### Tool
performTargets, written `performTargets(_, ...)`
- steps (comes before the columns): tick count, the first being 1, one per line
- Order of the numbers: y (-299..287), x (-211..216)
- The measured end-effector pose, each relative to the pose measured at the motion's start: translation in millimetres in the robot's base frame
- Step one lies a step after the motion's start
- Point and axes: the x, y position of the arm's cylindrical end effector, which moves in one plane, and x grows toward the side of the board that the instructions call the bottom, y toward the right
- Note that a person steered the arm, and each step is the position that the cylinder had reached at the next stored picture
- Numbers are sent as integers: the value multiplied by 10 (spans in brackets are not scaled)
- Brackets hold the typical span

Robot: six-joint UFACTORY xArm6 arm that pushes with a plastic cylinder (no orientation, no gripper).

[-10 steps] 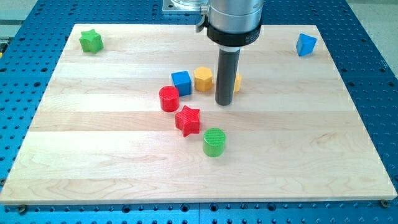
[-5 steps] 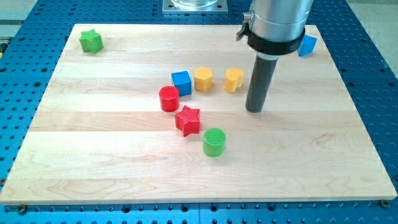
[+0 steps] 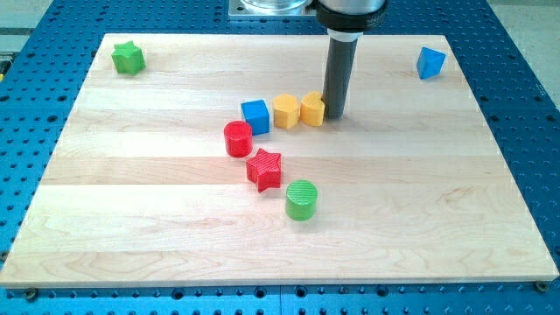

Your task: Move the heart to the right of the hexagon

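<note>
The yellow heart (image 3: 312, 109) lies just right of the yellow hexagon (image 3: 285, 111) near the middle of the wooden board (image 3: 131, 201), the two touching or nearly so. My tip (image 3: 333, 116) rests against the heart's right side. The rod rises from there toward the view's top.
A blue cube (image 3: 255, 116) sits left of the hexagon. A red cylinder (image 3: 237, 139), a red star (image 3: 264, 169) and a green cylinder (image 3: 301, 200) trail below. A green star (image 3: 128, 58) is at the top left, a blue block (image 3: 430, 62) at the top right.
My tip swung from left of the heart around to its right side, then pushed the heart leftward up against the hexagon.
</note>
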Motion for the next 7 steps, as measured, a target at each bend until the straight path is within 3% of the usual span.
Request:
performTargets(1,277,194)
performTargets(2,480,672)
performTargets(5,525,1904)
performTargets(7,43,1908)
